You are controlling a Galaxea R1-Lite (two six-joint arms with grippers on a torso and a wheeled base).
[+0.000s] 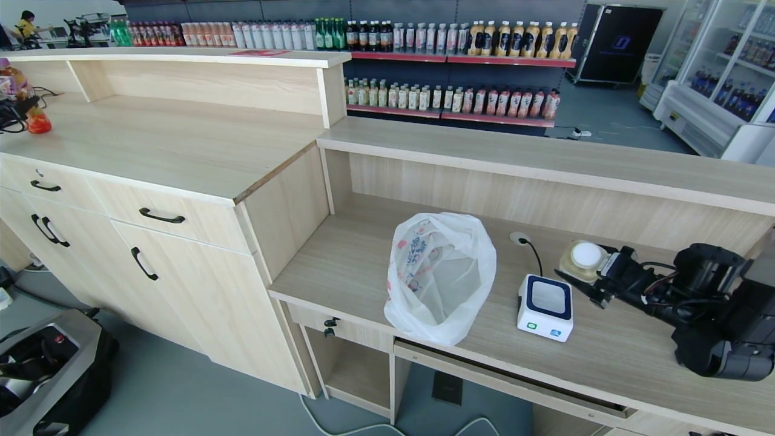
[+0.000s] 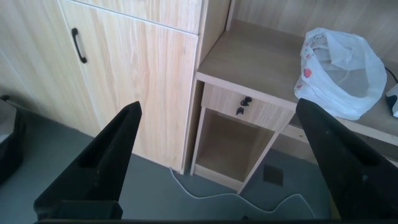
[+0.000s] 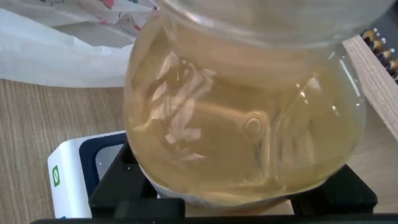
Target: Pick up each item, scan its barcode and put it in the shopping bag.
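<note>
Right gripper [image 1: 592, 275]: clamped around the bottle's side.
Bottle [image 1: 584, 259] [image 3: 249, 124]: yellowish liquid, white cap, upright in the right gripper; whether it rests on the tabletop [image 1: 605, 357] I cannot tell.
Scanner [image 1: 545, 307] [image 3: 74, 180]: on the tabletop just beside the right gripper.
Bag [image 1: 439, 275] [image 2: 342, 62]: white plastic, mouth open, past the scanner from the right gripper.
Left gripper [image 2: 219, 102]: spread wide and empty, above the floor, well apart from the bag.

I see a clear bottle [image 3: 242, 106] of pale yellow liquid right up against the lens, clasped between the dark fingers of the right gripper [image 3: 231, 202]. Behind it, a white scanner [image 3: 71, 180] with a dark blue frame sits on the wooden counter [image 3: 50, 118], near a white plastic bag [image 3: 56, 53] with red print.
</note>
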